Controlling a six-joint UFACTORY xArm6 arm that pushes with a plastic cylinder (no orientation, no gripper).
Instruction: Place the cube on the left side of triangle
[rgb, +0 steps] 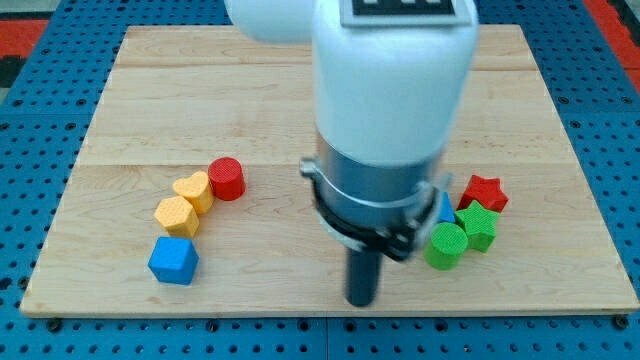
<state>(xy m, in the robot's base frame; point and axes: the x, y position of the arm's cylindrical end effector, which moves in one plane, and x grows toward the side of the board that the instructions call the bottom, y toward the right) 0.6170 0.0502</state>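
My tip (360, 300), the lower end of the straight dark rod, rests on the wooden board (300, 100) near its near edge, a little right of centre. It touches no block; it is a bare rod end with nothing clamped or carried on it.

The task's cube, a blue cube-shaped block (173, 261), lies well to the left of my tip and at about the same depth, close to the near edge of the board. Bare wood lies between it and the rod.

Just beyond the blue cube, two yellow blocks sit together: a yellow block with flattened faces (177, 215) and, touching it on the far right, a yellow heart-like block (194, 189). A red cylinder (227, 178) stands just beside that one, slightly farther back.

To the right of my tip, a green cylinder (445, 246) stands near the rod's collar, with a green star-like block (477, 226) just beside it on the right. A red star-shaped block (484, 193) lies just behind these. A sliver of a blue block (445, 208) shows between the arm's body and the green blocks; it is mostly hidden, so I cannot tell its shape for certain.

The white body of the arm (390, 80) covers the centre and far part of the board.
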